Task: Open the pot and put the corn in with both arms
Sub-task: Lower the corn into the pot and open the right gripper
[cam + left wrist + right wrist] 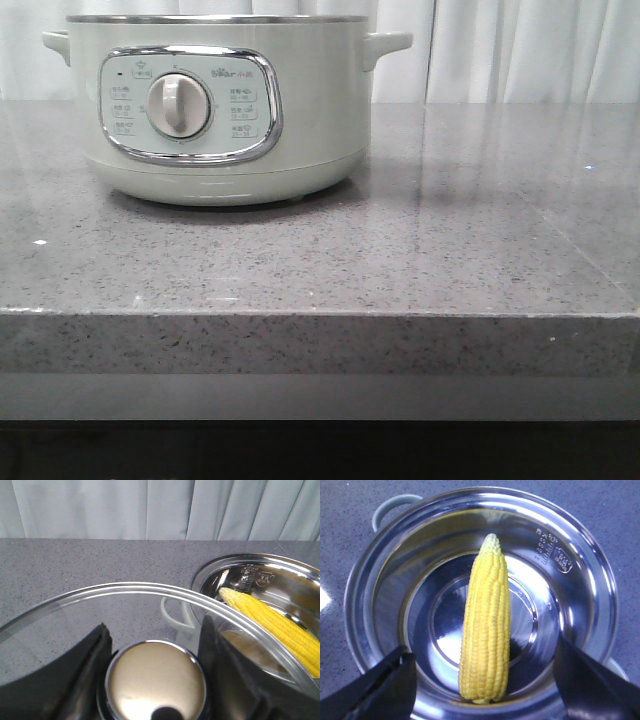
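Observation:
The pale grey-green pot (pixel 220 110) stands at the back left of the counter, its dial facing me. Neither gripper shows in the front view. In the left wrist view my left gripper (pixel 155 625) is shut on the chrome knob (pixel 156 680) of the glass lid (pixel 125 587) and holds the lid beside the open pot (pixel 240 560). The yellow corn (pixel 280 622) lies inside the pot. In the right wrist view my right gripper (pixel 482 647) is open and empty above the pot (pixel 385 580), with the corn (pixel 487 625) lying on its steel bottom between the fingers.
The grey speckled counter (pixel 400 250) runs to a front edge near me. White curtains (pixel 500 50) hang behind it. A pot handle (pixel 175 615) shows through the lid glass.

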### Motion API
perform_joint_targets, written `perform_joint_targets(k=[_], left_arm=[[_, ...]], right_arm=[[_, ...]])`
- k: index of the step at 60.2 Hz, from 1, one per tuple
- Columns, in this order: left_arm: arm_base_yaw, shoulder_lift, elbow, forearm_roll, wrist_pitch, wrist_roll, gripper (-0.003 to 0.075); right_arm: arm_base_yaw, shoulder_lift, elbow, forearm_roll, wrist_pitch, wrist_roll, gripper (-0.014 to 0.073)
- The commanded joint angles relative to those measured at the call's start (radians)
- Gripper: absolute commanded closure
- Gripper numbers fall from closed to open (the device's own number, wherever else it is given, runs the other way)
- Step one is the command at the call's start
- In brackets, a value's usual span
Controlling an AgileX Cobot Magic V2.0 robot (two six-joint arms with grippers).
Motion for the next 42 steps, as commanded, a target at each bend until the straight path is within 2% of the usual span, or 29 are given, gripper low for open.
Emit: perform_joint_targets(k=[1,20,31,42], left_arm=[[-0.002,-0.015,-0.042,-0.009,-0.143,-0.002,0.0408],[-0.002,-0.015,-0.042,-0.009,-0.143,-0.002,0.0408],[-0.002,-0.015,-0.042,-0.009,-0.143,-0.002,0.0408],[-0.002,-0.015,-0.042,-0.009,-0.143,-0.002,0.0408]], right_arm=[[0.000,-0.162,0.119,0.006,-0.148,0.001,0.0011],[0.000,-0.564,0.614,0.006,-0.404,0.001,0.0011],[0.000,-0.759,0.803,0.006,-0.436,0.001,0.0011],[0.000,-0.889,0.925,0.006,-0.457,0.001,0.0011]])
